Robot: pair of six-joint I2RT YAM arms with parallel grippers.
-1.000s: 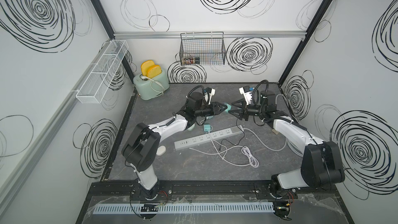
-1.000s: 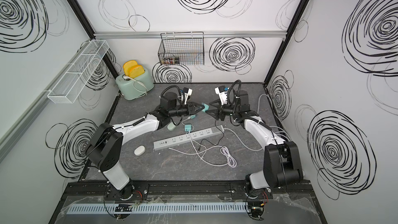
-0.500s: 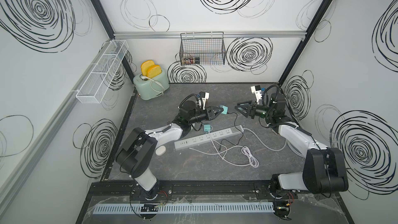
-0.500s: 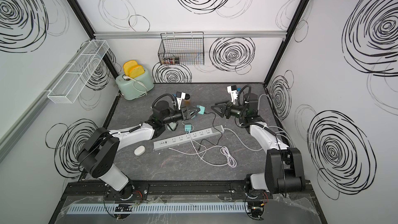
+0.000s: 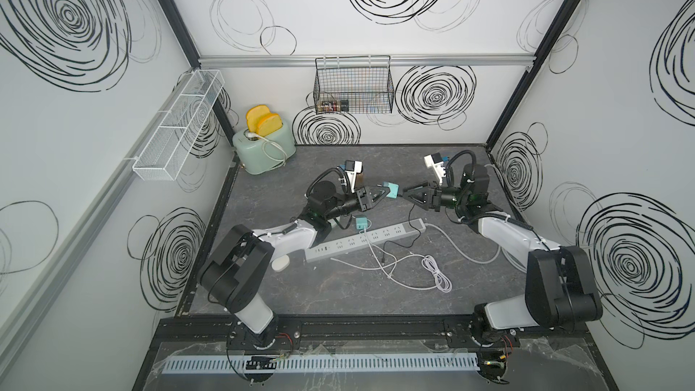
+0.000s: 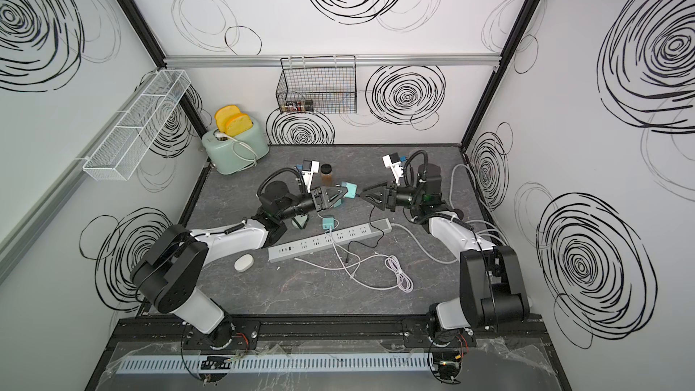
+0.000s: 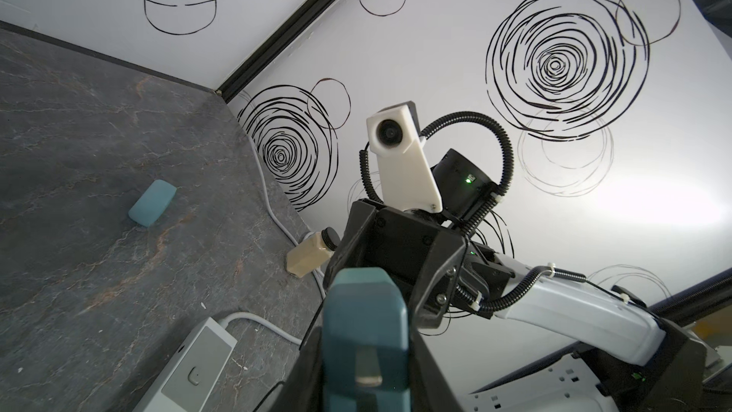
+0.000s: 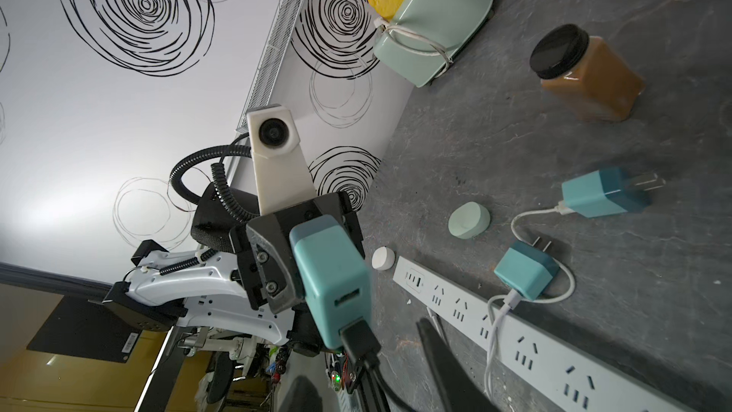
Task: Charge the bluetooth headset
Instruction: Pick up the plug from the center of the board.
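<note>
My left gripper (image 5: 380,195) is shut on a teal charger adapter (image 5: 392,189) and holds it above the table's middle. It shows at the bottom of the left wrist view as the adapter (image 7: 364,330). A black USB plug (image 8: 358,336) sits in the adapter's port (image 8: 330,283). Its black cable's free end (image 5: 382,258) lies in front of the grey power strip (image 5: 364,242). My right gripper (image 5: 406,194) faces the adapter, open, with a finger on each side of the plug and a gap beside it. A white oval case (image 5: 281,264) and a pale green one (image 8: 469,219) lie on the table. I cannot tell which is the headset.
Two more teal adapters (image 8: 527,271) (image 8: 602,192) with white cables lie by the strip. A coiled white cable (image 5: 432,272) lies in front of the strip. A brown jar (image 6: 326,174) stands behind the left gripper, and a mint toaster (image 5: 263,148) at back left. A wire basket (image 5: 351,88) hangs on the back wall.
A second ago both grippers met at the adapter. The right one backed off to the right, has edged in again and has narrowed its jaws. The left arm drew back to the left and rose a little, still holding the adapter.
</note>
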